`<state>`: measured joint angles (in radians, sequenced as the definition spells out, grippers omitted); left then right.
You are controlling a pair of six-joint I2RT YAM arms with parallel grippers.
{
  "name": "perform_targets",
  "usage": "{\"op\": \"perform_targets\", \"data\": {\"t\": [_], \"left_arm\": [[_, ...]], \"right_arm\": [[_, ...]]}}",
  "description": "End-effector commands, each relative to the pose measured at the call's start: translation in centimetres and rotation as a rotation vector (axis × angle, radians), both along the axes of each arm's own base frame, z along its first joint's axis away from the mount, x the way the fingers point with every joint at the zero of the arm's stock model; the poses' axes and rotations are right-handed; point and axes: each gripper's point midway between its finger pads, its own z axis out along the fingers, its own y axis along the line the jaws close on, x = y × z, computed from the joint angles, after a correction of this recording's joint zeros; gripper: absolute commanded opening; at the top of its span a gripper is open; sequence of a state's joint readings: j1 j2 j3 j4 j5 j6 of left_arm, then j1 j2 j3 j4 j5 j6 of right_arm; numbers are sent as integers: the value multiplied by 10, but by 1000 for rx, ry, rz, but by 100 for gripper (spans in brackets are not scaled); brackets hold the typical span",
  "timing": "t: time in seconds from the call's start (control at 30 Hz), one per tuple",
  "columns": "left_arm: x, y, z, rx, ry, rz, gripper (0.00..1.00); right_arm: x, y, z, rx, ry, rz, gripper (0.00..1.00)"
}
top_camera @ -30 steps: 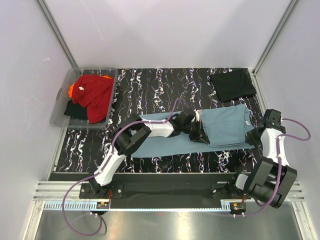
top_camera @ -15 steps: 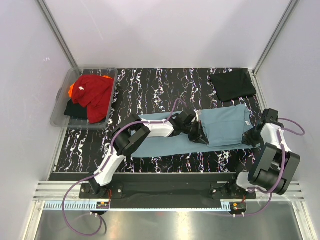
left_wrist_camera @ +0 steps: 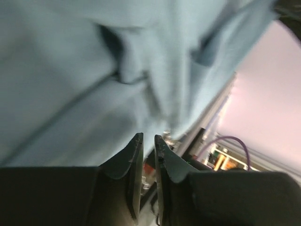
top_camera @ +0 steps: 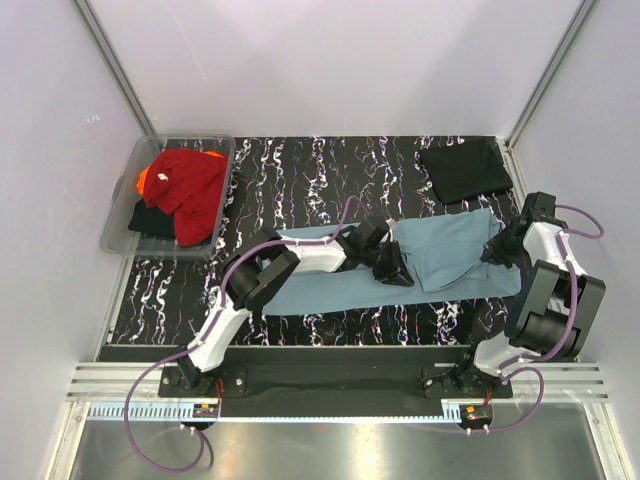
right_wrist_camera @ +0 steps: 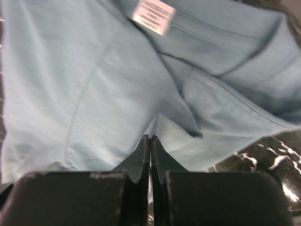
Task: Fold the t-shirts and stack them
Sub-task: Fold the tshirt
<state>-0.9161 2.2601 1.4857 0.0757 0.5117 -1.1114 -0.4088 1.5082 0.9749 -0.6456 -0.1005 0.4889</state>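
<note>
- While both arms reach out over the black marbled table (top_camera: 300, 165), the overhead view shows the teal-blue t-shirt (top_camera: 450, 255) lying across its middle. The cloth is flat on the left and rumpled on the right.
- The left gripper (top_camera: 392, 268) sits on the shirt near its centre. The right gripper (top_camera: 497, 250) is at the shirt's right edge, where the cloth is drawn up toward it.
- A folded black t-shirt (top_camera: 465, 170) lies at the far right corner, well apart from the teal one.
- The clear tub (top_camera: 225, 190) stands at far left. It holds a red t-shirt (top_camera: 190, 185) on top, a bit of orange t-shirt (top_camera: 145, 180) at its left and a dark t-shirt (top_camera: 150, 218) underneath.
- Left wrist view: the picture is blurred. The left gripper (left_wrist_camera: 147, 138) has its fingers (left_wrist_camera: 127, 160) parted by a narrow slit, with no cloth seen between them.
- The teal-blue t-shirt (left_wrist_camera: 70, 70) fills the frame just past the tips, creased and bunched. A purple cable (left_wrist_camera: 225, 141) shows at lower right.
- Right wrist view: the right gripper (right_wrist_camera: 150, 137) has its fingers pressed together, nipping a peaked fold of the teal-blue t-shirt (right_wrist_camera: 70, 84).
- A white label (right_wrist_camera: 153, 16) shows at the top, beside the collar seam. A strip of marbled table (right_wrist_camera: 263, 155) shows at lower right.
</note>
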Motion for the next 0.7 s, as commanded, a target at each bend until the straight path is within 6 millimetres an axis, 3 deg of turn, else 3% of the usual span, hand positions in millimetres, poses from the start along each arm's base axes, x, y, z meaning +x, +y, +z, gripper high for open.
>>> {"op": "perform_targets", "data": {"t": [0.0,0.13,0.33,0.4,0.6,0.67], "left_arm": [[19,12,20,11,-90,49,20],[27,8,39,-17,-167,23,25],[8,-9,69,-131,-303,-162,35],[9,-8,75,-129,-428,-200,36],[14,-1,72,-3,-799,-331,38],[21,2,70,74,-943,-361,44]], "right_arm": [[31,1,18,1,-86,77,2],[44,7,17,19,-88,112,3],[54,10,16,28,-87,124,3],[55,10,15,31,-83,122,3],[53,12,9,41,-67,125,5],[54,12,8,42,-67,122,6]]}}
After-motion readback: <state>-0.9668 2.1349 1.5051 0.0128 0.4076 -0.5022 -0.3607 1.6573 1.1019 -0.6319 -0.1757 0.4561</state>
